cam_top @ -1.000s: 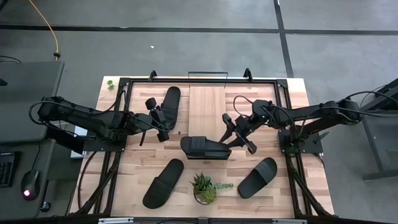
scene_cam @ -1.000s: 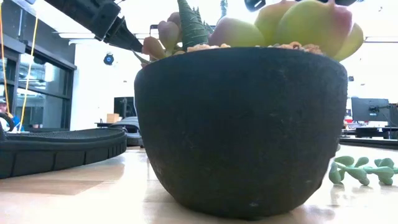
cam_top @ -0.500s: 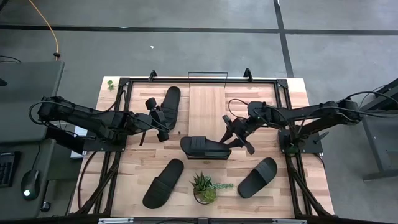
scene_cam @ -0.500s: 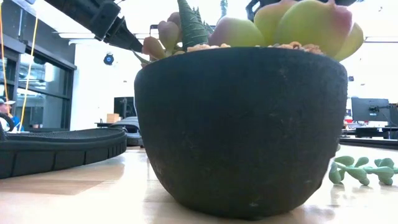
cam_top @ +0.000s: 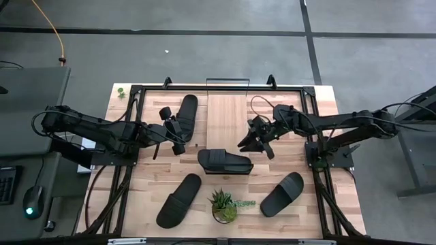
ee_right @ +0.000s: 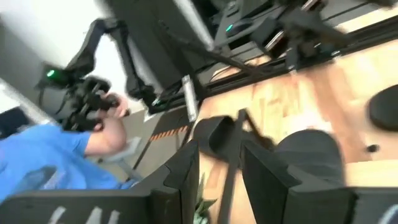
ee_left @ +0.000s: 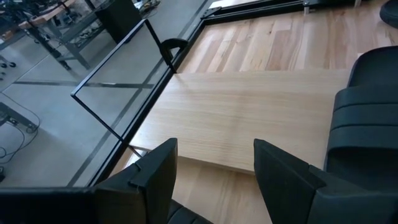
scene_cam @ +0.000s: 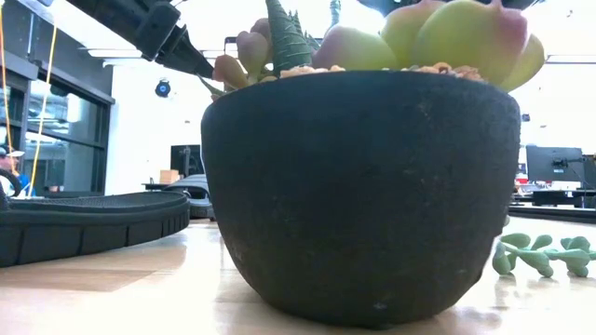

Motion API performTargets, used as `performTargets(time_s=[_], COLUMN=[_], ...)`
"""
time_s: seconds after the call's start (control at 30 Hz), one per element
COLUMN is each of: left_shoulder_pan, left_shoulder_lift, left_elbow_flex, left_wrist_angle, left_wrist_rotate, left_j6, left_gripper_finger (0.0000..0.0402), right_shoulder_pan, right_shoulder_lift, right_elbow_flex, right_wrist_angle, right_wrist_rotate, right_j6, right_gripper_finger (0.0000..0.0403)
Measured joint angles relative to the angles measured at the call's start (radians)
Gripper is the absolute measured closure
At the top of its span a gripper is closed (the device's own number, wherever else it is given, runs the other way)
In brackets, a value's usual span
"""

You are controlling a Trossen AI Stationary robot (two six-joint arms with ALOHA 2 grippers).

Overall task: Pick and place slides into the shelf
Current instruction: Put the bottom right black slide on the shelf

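The shelf [cam_top: 226, 121] is a light-wood board with black wire ends, lying along the table's middle. One black slide [cam_top: 225, 162] lies crosswise at its near end. A second slide [cam_top: 185, 114] rests sole down just left of the board. Two others [cam_top: 179, 199] [cam_top: 283, 194] lie near the table's near edge. My left gripper [cam_top: 174, 129] is open, beside the second slide; its wrist view shows the gripper [ee_left: 214, 165] over the board's left edge. My right gripper [cam_top: 253, 141] is open, raised over the board's right edge; its wrist view shows the gripper [ee_right: 221, 168] holding nothing.
A potted succulent [cam_top: 223, 205] stands between the two near slides and fills the low view [scene_cam: 363, 186]. Black frame rails [cam_top: 133, 122] run along the table's sides. A person in blue [ee_right: 56, 162] shows beyond the table in the right wrist view.
My right gripper has drawn away from the right end of the crosswise slide, going toward the far edge and a little left, turning as it went. The slides and my left arm have kept still.
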Motion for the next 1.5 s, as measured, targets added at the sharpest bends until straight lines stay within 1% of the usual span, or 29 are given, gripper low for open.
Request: performTargets(time_s=[0.1, 0.2, 0.4, 0.47, 0.53, 0.6, 0.73, 0.83, 0.93, 1.07, 1.27, 1.43, 1.5], left_shoulder_pan=[0.0, 0.0, 0.0, 0.0, 0.0, 0.0, 0.0, 0.0, 0.0, 0.0, 0.0, 0.0, 0.0], left_shoulder_lift=[0.0, 0.0, 0.0, 0.0, 0.0, 0.0, 0.0, 0.0, 0.0, 0.0, 0.0, 0.0, 0.0], left_elbow_flex=[0.0, 0.0, 0.0, 0.0, 0.0, 0.0, 0.0, 0.0, 0.0, 0.0, 0.0, 0.0, 0.0], left_wrist_angle=[0.0, 0.0, 0.005, 0.008, 0.008, 0.008, 0.008, 0.008, 0.008, 0.008, 0.008, 0.009, 0.012], left_wrist_rotate=[-0.002, -0.002, -0.002, -0.002, -0.002, -0.002, -0.002, -0.002, -0.002, -0.002, -0.002, -0.002, -0.002], left_j6=[0.023, 0.041, 0.043, 0.044, 0.044, 0.044, 0.044, 0.044, 0.044, 0.044, 0.044, 0.044, 0.044], left_gripper_finger=[0.0206, 0.0206, 0.0206, 0.0206, 0.0206, 0.0206, 0.0206, 0.0206, 0.0206, 0.0206, 0.0206, 0.0206, 0.0206], right_shoulder_pan=[0.001, 0.014, 0.046, 0.057, 0.068, 0.087, 0.153, 0.212, 0.261, 0.291, 0.297, 0.291, 0.282], right_shoulder_lift=[-0.016, -0.033, -0.062, -0.07, -0.075, -0.075, -0.07, -0.07, -0.07, -0.07, -0.06, -0.026, -0.003], right_elbow_flex=[0.0, 0.0, 0.0, 0.0, 0.014, 0.052, 0.134, 0.178, 0.201, 0.203, 0.203, 0.204, 0.204], right_wrist_angle=[-0.005, -0.031, -0.138, -0.168, -0.233, -0.34, -0.557, -0.672, -0.753, -0.812, -0.82, -0.813, -0.813], right_wrist_rotate=[0.06, 0.097, 0.141, 0.183, 0.226, 0.297, 0.495, 0.63, 0.717, 0.737, 0.753, 0.748, 0.718], right_j6=[0.014, 0.035, 0.055, 0.077, 0.086, 0.083, 0.099, 0.137, 0.174, 0.226, 0.246, 0.249, 0.25], right_gripper_finger=[0.0295, 0.0295, 0.0295, 0.0295, 0.0295, 0.0295, 0.0295, 0.0295, 0.0295, 0.0295, 0.0295, 0.0295, 0.0295])
